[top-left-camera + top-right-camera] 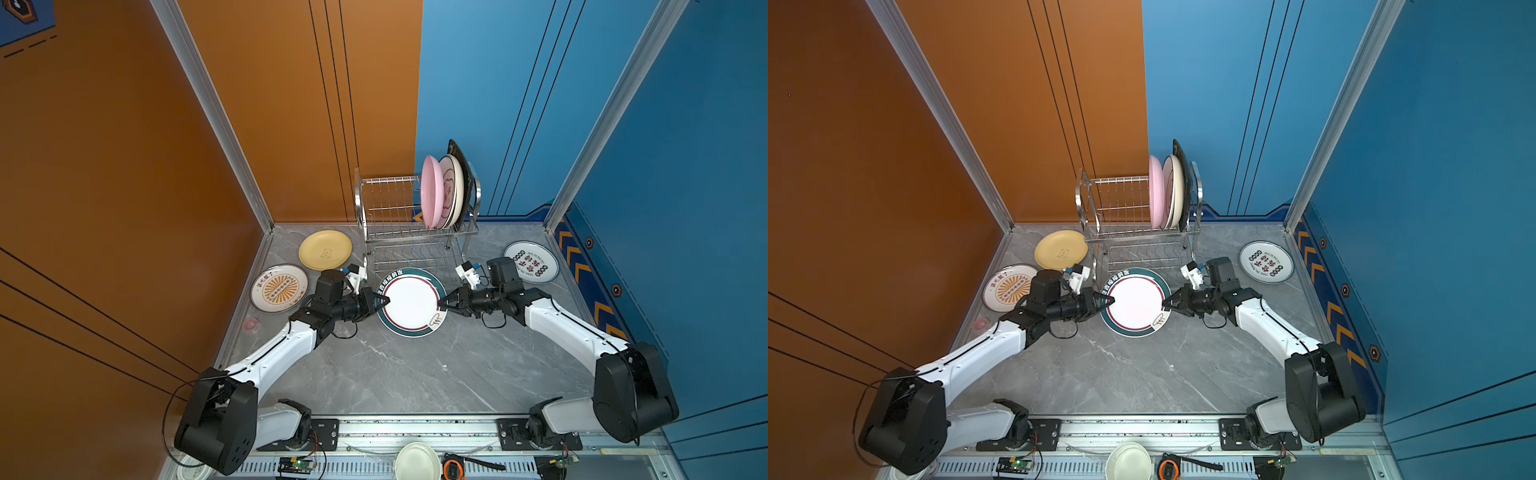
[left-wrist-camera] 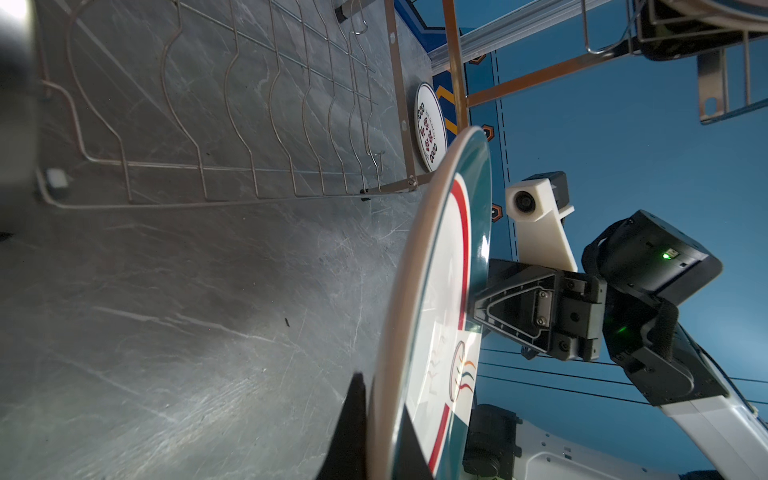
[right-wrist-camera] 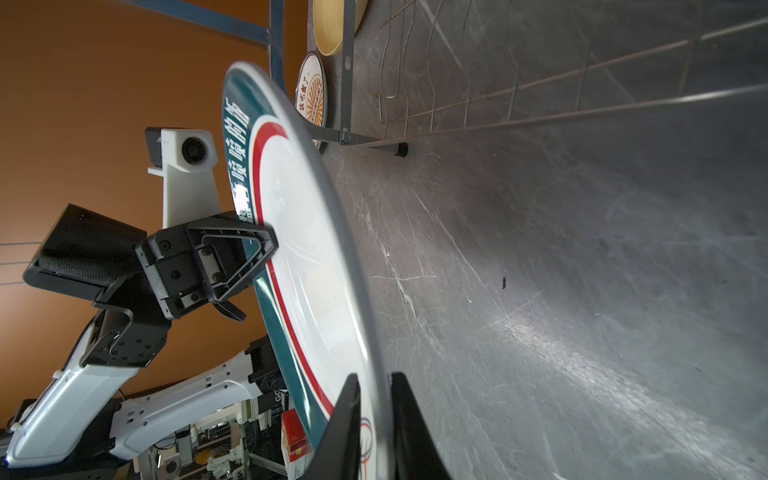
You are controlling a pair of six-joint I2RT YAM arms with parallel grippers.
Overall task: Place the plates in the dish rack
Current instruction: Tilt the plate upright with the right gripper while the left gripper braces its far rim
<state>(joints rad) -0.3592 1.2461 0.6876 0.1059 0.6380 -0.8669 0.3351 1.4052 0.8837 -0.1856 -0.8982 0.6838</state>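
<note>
1. Teal-ringed plate [image 1: 411, 301] [image 1: 1136, 301]: white centre, red inner ring. It is face up and roughly level over the middle of the worktop [image 1: 395, 374], just before the dish rack. It is round, so it has no long axis. Its rim lettering faces the far-left corner and a small logo faces the near right. Its top face shows in the left wrist view [image 2: 390, 332].
2. Left gripper [image 1: 384, 300]: clamped tight on the plate's left rim, one finger over it and one under.
3. Right gripper [image 3: 376, 428]: fingers [image 3: 411, 432] straddle the right rim, narrowly apart. Whether they press on it cannot be told.
4. Dish rack [image 1: 395, 237]: two-tier steel wire, at the middle of the far edge. The lower tier is partly hidden behind the held plate.
5. Rack contents, at the right end of the upper tier, all standing on edge:
   - Pink plate [image 1: 430, 191] is the leftmost.
   - Pale plates [image 1: 451, 193] overlap, so their count is unclear.
   - Black plate [image 1: 459, 153] is the rightmost, mostly hidden.
6. Yellow plate [image 1: 325, 250]: flat, near the far-left corner, beside the rack.
7. Sunburst plate [image 1: 279, 288]: flat at the left edge. The left arm covers its right rim.
8. Character plate [image 1: 532, 262]: flat at the right edge, towards the far corner.
9. White bowl [image 1: 417, 461]: beyond the near edge, cut off by the frame.
</note>
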